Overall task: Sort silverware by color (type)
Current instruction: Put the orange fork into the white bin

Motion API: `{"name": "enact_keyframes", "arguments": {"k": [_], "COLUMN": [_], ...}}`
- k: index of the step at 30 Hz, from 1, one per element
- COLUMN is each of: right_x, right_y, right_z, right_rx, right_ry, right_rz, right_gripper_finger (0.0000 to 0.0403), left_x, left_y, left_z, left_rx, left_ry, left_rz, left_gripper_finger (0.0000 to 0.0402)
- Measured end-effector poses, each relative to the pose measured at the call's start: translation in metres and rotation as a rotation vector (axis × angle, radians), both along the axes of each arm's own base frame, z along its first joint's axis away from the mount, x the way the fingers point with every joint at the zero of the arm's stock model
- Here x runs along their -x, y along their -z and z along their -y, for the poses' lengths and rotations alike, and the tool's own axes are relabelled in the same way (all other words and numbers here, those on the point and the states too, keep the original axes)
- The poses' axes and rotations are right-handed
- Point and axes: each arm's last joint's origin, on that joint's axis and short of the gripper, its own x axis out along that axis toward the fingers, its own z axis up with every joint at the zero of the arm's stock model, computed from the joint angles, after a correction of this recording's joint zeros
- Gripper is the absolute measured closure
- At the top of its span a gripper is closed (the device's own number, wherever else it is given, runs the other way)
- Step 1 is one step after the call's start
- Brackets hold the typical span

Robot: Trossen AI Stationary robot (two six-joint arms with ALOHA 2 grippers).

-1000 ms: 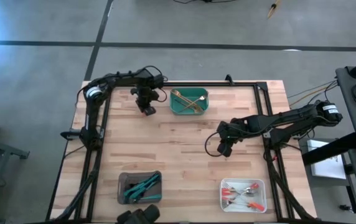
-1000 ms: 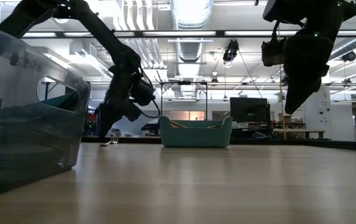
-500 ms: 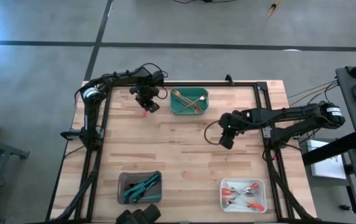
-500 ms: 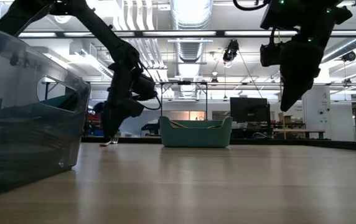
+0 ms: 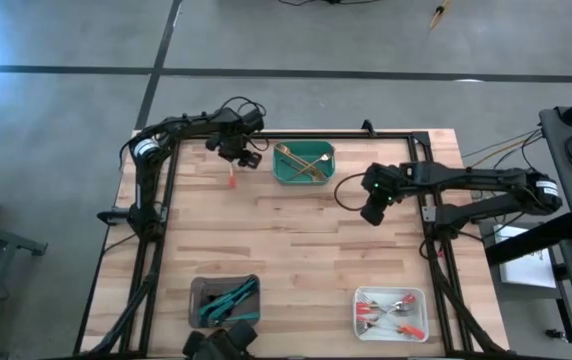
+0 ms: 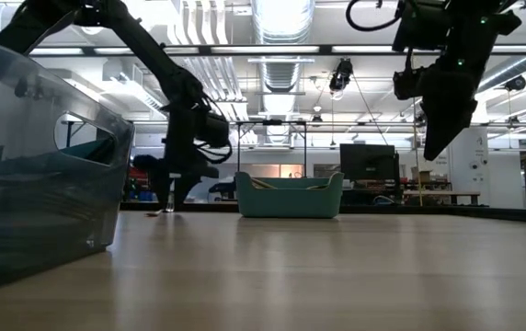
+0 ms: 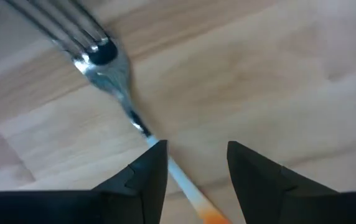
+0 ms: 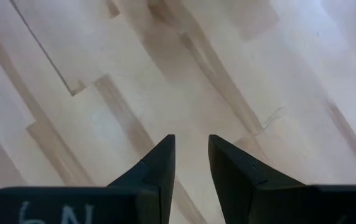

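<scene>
Left hand [image 7: 192,165] now parted over red-handled fork [image 7: 106,68]; no legible writing.

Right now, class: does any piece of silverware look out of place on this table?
Yes. One red-handled fork lies loose on the bare wood beside the green tray, just under the open left gripper, while all the other silverware sits inside trays.

Grey concrete floor [image 5: 66,40] crossed by dark lines surrounds the wooden table [image 5: 286,260]; beyond, ceiling ducts [image 6: 281,18], strip lights and a monitor [image 6: 367,161].
</scene>
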Motion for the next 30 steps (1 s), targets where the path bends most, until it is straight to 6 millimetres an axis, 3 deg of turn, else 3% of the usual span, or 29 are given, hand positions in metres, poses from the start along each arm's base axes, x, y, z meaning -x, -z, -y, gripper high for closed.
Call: {"name": "enact_keyframes", "arguments": {"k": [4,8,18,30], "right_x": [0.002,0.003,0.003,0.002], "right_y": [0.0,0.0,0.0,0.0], "right_z": [0.004,0.007,0.011,0.011], "right_rx": [0.006,0.008,-0.008,-0.016], "right_ry": [0.005,0.015,0.024,0.051], "right_rz": [-0.006,-0.011,0.008,0.022], "right_gripper_finger": [0.0314,0.0314,0.0314,0.0314], "left_x": [0.008,0.012,-0.003,0.021], "left_y": [0.012,0.022,0.002,0.004], "left_z": [0.001,0.005,0.0,0.003], "left_rx": [-0.033,-0.028,-0.109,-0.135], "left_ry": [-0.141,-0.175,-0.037,-0.065], "left_rz": [-0.005,0.001,0.011,-0.21], "left_gripper_finger": [0.0256,0.0261,0.0263,0.0263]}}
